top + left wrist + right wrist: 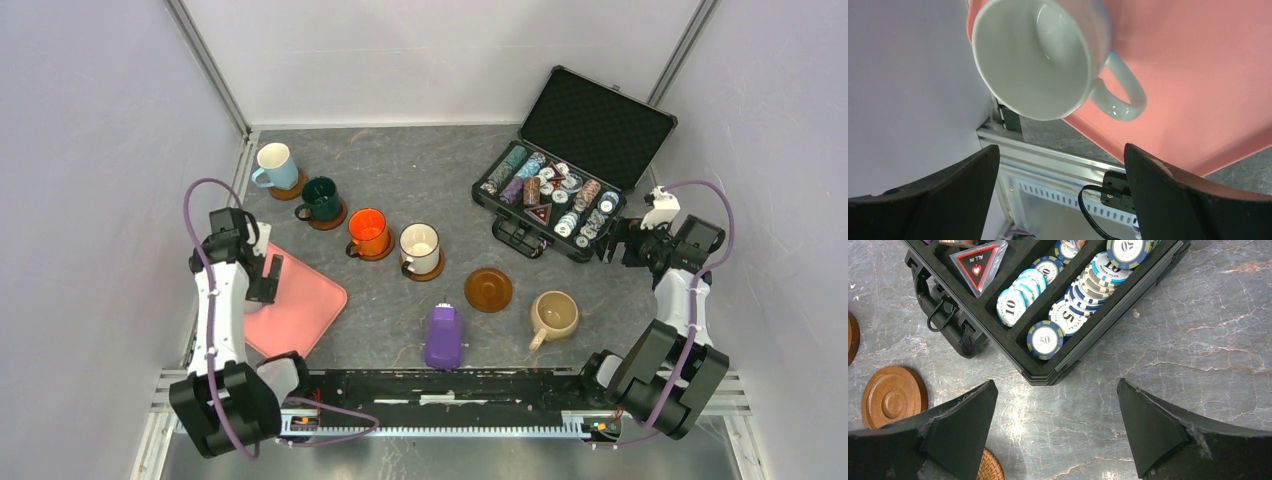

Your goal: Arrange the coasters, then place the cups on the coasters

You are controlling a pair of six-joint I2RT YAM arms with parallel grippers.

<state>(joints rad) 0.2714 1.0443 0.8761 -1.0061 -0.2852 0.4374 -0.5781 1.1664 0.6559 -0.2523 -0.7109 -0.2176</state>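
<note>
Left gripper (1060,150), fingers spread and empty, hangs by the white cup (1040,55) on the pink tray's (1198,75) edge at the table's 8 o'clock. A clean pickup likely means pinching its rim clear of the handle, then crossing to the bare coaster (488,289) at 3 o'clock.

white cup (1038,55) on pink tray (1198,75) | fingers (948,195) apart, empty

Top cam: high, behind the arm bases, facing down and away, whole table (420,190) in frame. Left wrist cam: very close, near-left corner, looking down on white mug (1033,55) and pink tray (1198,75). Right wrist cam: close, right side, looking down on poker chip case (1048,315) and bare coaster (893,395). Top cam covers both patches.
</note>
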